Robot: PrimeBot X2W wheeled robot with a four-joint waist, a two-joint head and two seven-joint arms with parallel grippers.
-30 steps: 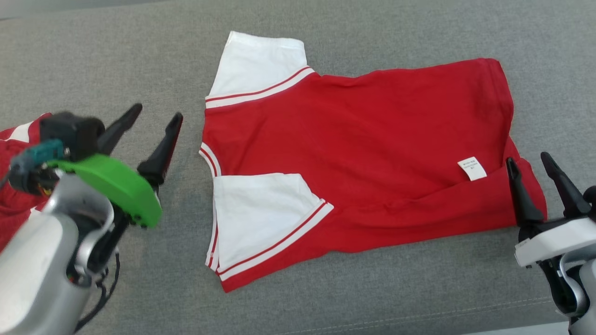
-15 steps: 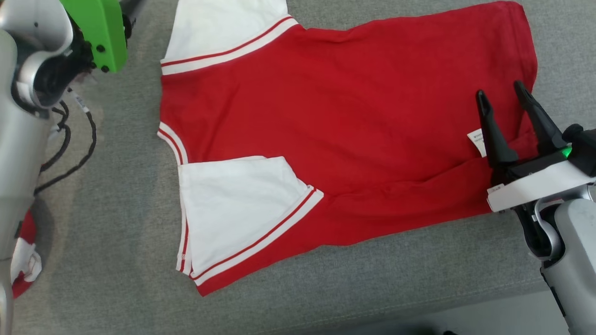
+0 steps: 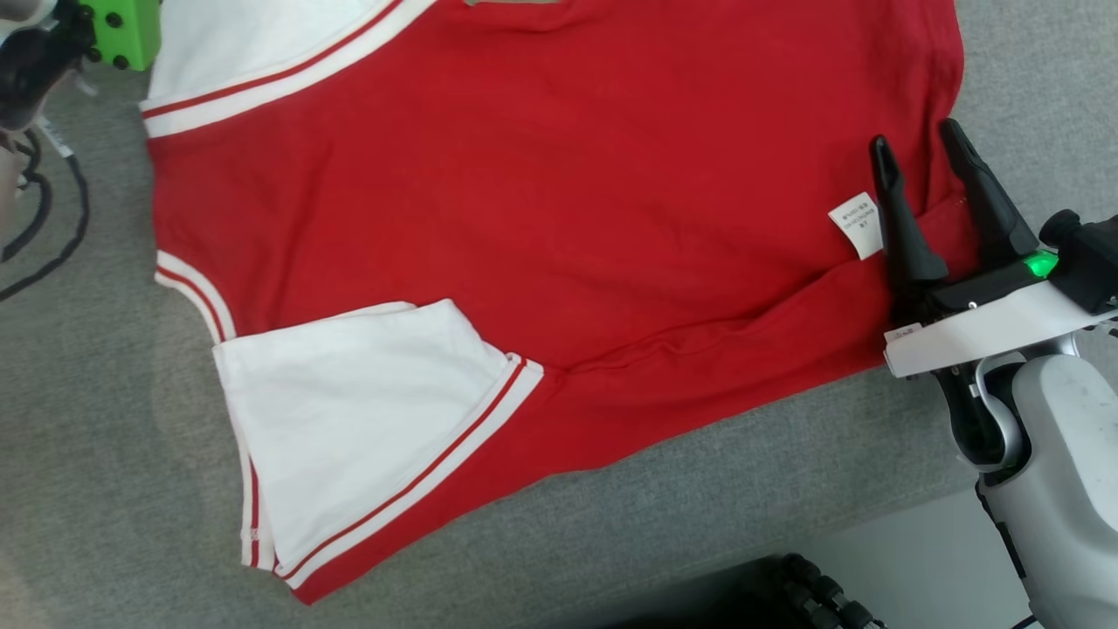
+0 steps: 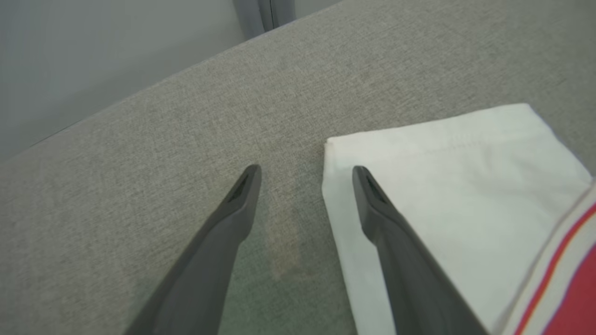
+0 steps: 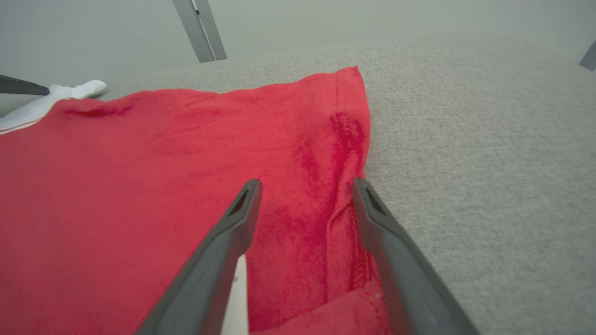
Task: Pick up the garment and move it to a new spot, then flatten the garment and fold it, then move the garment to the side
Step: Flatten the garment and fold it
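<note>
Garment: your red T-shirt (image 3: pixel 541 218) with white sleeves lies spread on the grey fabric worktop (image 3: pixel 105 437), about the middle of the head view.
Long axis: it runs across your head view, neck and sleeves toward the robot's left, hem (image 5: pixel 356 93) toward its right.
Near sleeve: you see the white sleeve (image 3: pixel 349 419) folded in over the red body, its red-striped band slanting toward the near edge.
Near edge: a strip of red cloth is turned over along it, with a white care label (image 3: pixel 858 224) showing close to the hem end.
Left tool: your left tool (image 4: pixel 305 172) has its fingers spread and holds nothing. One tip is over bare worktop, the other over the edge of the far white sleeve (image 4: pixel 456 177); you cannot tell whether either one touches.
Right tool: your right tool (image 3: pixel 917 137) is also spread and holds nothing. It is over the hem end of the shirt, just beside the care label.
</note>
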